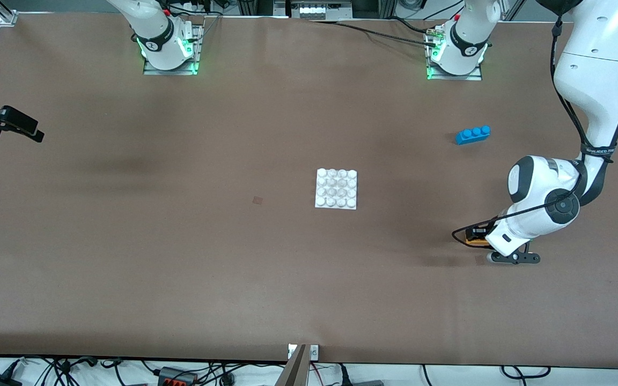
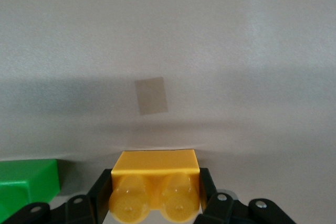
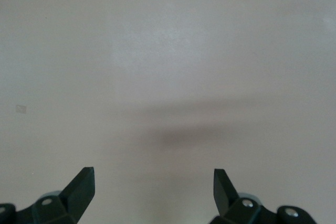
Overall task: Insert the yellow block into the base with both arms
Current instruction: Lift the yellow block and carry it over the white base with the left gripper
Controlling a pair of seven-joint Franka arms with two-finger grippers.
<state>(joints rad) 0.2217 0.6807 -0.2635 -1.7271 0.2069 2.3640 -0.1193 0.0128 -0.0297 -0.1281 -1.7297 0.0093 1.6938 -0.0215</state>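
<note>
The base [image 1: 336, 188] is sitting alone near the middle of the bench [image 1: 180, 268], with open surface lying all around it, so a gripper could be passing in from any edge. The blue brick [image 1: 472, 134] is standing well apart from it toward the left arm's end. At that end, nearer the front camera's edge, the left gripper [image 2: 157, 211] is closing around the yellow block [image 2: 155, 184], and a green brick [image 2: 26, 184] is crowding just beside it. The right gripper [image 3: 153, 184] is hanging spread open over bare bench at the right arm's end.
</note>
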